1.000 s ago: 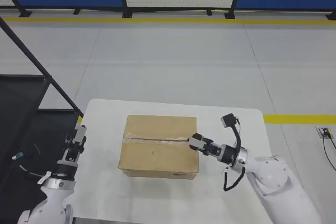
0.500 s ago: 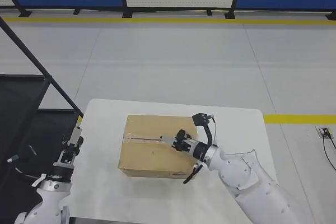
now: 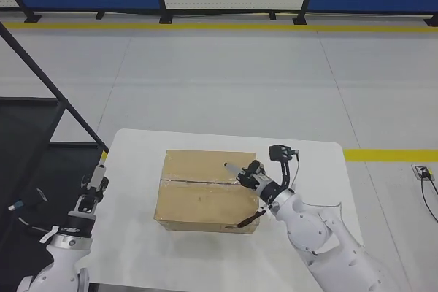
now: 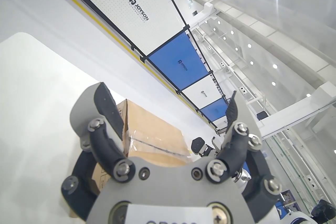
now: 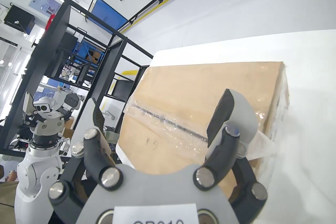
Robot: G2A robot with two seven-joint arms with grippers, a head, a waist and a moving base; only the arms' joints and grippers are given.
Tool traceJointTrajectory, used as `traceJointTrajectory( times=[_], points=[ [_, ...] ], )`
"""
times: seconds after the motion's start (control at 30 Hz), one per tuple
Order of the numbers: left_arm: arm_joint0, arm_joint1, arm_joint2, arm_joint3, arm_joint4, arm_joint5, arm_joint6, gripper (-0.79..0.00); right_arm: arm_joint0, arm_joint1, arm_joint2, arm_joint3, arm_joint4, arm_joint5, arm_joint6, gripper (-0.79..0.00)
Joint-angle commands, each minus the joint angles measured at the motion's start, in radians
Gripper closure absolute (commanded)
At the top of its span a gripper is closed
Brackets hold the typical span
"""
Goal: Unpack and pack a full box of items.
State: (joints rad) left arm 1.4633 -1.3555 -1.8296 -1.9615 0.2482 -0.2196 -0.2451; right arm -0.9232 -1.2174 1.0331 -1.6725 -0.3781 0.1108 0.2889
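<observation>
A closed cardboard box (image 3: pixel 208 191) sealed with clear tape along its top seam (image 5: pixel 168 121) sits in the middle of the white table (image 3: pixel 131 241). My right gripper (image 3: pixel 240 169) hovers over the box's right end, near the seam, open with nothing between its fingers (image 5: pixel 221 110). In the right wrist view the box (image 5: pixel 199 88) lies just beyond the gripper (image 5: pixel 160 114). My left gripper (image 3: pixel 98 177) stands at the table's left edge, apart from the box, open and pointing upward (image 4: pixel 170 109). Part of the box (image 4: pixel 155 133) shows behind it.
A black metal rack (image 3: pixel 29 124) stands to the left of the table. A loose end of clear tape (image 5: pixel 262 142) hangs at the box's right end. Bare table surface lies left, right and in front of the box.
The right gripper came in from the box's right side over its top, then drew back a little to the right. The left arm shifted slightly outward.
</observation>
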Motion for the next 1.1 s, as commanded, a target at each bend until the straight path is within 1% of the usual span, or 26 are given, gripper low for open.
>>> traceJointTrajectory(
  times=[0.0, 0.17, 0.47, 0.7, 0.83, 0.87, 0.93, 1.0, 1.07],
  points=[
    [0.0, 0.001, 0.003, -0.003, 0.003, 0.001, 0.002, -0.785, -0.02, 0.003, 0.02, -0.014, -0.01, 0.007, -0.002, -0.785],
    [0.003, 0.004, 0.014, -0.007, 0.007, 0.001, 0.008, -0.785, -0.059, 0.007, 0.057, -0.042, -0.028, 0.028, -0.005, -0.785],
    [0.014, 0.009, 0.034, -0.017, 0.023, 0.003, 0.018, -0.785, -0.141, 0.014, 0.131, -0.093, -0.026, 0.004, -0.021, -0.785],
    [0.018, 0.012, 0.049, -0.023, 0.037, 0.009, 0.019, -0.785, -0.183, 0.014, 0.179, -0.102, 0.012, 0.002, -0.045, -0.785],
    [0.021, 0.014, 0.059, -0.024, 0.046, 0.014, 0.02, -0.785, -0.212, 0.013, 0.218, -0.109, 0.073, -0.037, -0.064, -0.785],
    [0.021, 0.015, 0.061, -0.023, 0.047, 0.015, 0.021, -0.785, -0.218, 0.013, 0.225, -0.112, 0.103, -0.058, -0.053, -0.785],
    [0.021, 0.016, 0.066, -0.022, 0.051, 0.017, 0.023, -0.785, -0.219, 0.014, 0.239, -0.106, 0.19, -0.114, 0.024, -0.785],
    [0.023, 0.017, 0.07, -0.021, 0.054, 0.015, 0.026, -0.785, -0.199, 0.018, 0.25, -0.083, 0.282, -0.151, 0.168, -0.785],
    [0.025, 0.018, 0.071, -0.021, 0.054, 0.014, 0.029, -0.785, -0.159, 0.021, 0.261, -0.035, 0.35, -0.148, 0.289, -0.785]
  ],
)
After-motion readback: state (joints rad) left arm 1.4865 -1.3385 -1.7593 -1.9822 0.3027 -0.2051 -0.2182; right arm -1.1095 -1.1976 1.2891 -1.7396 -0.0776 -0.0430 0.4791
